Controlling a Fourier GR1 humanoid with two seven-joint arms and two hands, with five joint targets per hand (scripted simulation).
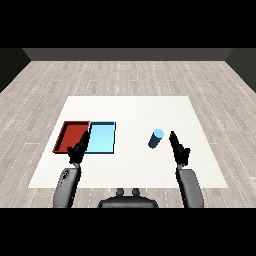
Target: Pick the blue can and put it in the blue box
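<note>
A blue can (156, 138) stands upright on the white table (135, 110), right of centre. My right hand (178, 148) hovers just to the right of the can with its fingers straight, a small gap between them. The light blue tray (102, 137) lies left of centre, with the red tray (71, 136) touching its left side. My left hand (77, 151) is over the near edge where the two trays meet, fingers relaxed and holding nothing.
Both grey forearms come in from the lower corners. The table's near edge runs just behind the hands. A wooden floor surrounds the table.
</note>
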